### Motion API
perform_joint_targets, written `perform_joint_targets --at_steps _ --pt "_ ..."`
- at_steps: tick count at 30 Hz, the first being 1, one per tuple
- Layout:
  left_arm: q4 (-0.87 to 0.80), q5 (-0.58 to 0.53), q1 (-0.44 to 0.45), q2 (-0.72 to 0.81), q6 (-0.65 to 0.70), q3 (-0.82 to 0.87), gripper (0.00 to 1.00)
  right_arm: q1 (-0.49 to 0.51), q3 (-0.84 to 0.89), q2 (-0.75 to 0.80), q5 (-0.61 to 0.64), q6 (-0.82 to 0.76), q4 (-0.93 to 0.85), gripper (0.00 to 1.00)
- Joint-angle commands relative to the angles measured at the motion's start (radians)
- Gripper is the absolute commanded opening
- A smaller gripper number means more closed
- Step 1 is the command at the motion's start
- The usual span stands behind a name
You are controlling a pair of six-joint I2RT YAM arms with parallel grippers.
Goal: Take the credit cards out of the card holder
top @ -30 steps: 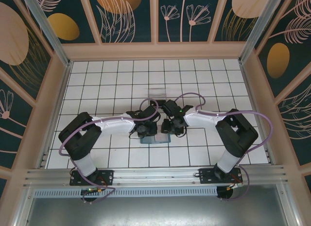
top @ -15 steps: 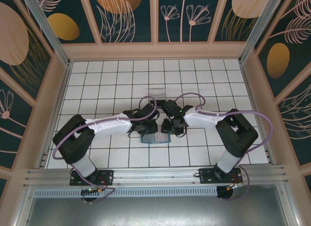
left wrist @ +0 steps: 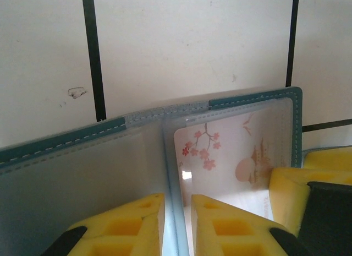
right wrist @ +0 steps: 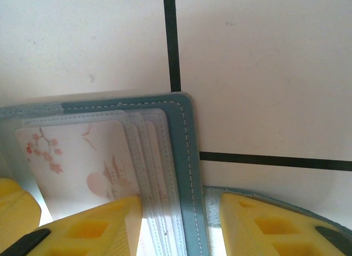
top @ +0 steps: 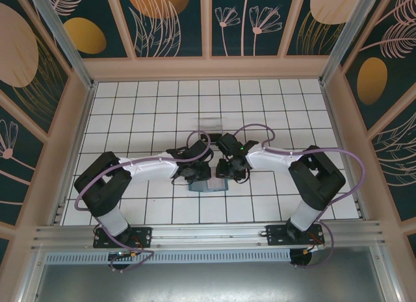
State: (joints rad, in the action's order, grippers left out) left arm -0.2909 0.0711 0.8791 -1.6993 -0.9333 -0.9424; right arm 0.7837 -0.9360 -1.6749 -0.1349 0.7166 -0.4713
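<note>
At the middle of the white, black-lined tiled desk (top: 130,107), a shade toward 6 o'clock, the card holder (top: 209,186) lies opened flat. It is a soft teal bifold with pale stitching, rounded corners and frosted clear plastic pockets inside. In the half at its 3 o'clock side sits a pale card (left wrist: 231,162), glossy and printed with pink blossom sprigs and a faint tower; several layered pocket edges overlap its outer side. At the holder's 11 o'clock hangs the left gripper (top: 198,175), its moulded yellow fingers (left wrist: 126,225) with rectangular hollows set narrow, a thin clear plastic sheet edge at the fold between them. Whether they pinch it I cannot tell. At the holder's 1 o'clock the right gripper (top: 227,174) stands moderately parted, straddling the stitched teal edge, with one finger over the pocket layers and the other outside over the holder's protruding teal strap. At the holder's 12 o'clock, a little apart, a clear plastic box (top: 209,125) sits on the desk.
</note>
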Motion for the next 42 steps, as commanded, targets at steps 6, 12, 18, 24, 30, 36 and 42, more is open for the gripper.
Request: perform_joint_targets --at_steps 6,12,18,24,30,36,42 --pt "-0.007 0.008 0.003 -0.048 0.007 0.009 0.24 0.006 0.007 0.005 0.023 0.014 -0.056 0.45" --pt "-0.036 -0.014 0.001 -0.062 0.021 -0.001 0.24 0.006 0.008 0.015 0.026 0.020 -0.060 0.45" --pt "-0.059 -0.032 0.002 -0.053 0.025 -0.006 0.20 0.005 0.011 0.015 0.033 0.022 -0.062 0.45" --pt "-0.070 -0.039 0.003 -0.045 0.027 -0.010 0.17 0.005 0.018 0.012 0.036 0.023 -0.067 0.44" --pt "-0.083 -0.048 0.002 -0.040 0.028 -0.013 0.14 0.002 0.022 0.019 0.038 0.029 -0.068 0.48" --pt "-0.091 -0.056 0.003 -0.036 0.028 -0.015 0.12 0.002 0.030 0.028 0.041 0.036 -0.068 0.48" --pt "-0.101 -0.069 0.003 -0.024 0.030 -0.018 0.11 -0.001 0.042 0.027 0.039 0.038 -0.060 0.45"
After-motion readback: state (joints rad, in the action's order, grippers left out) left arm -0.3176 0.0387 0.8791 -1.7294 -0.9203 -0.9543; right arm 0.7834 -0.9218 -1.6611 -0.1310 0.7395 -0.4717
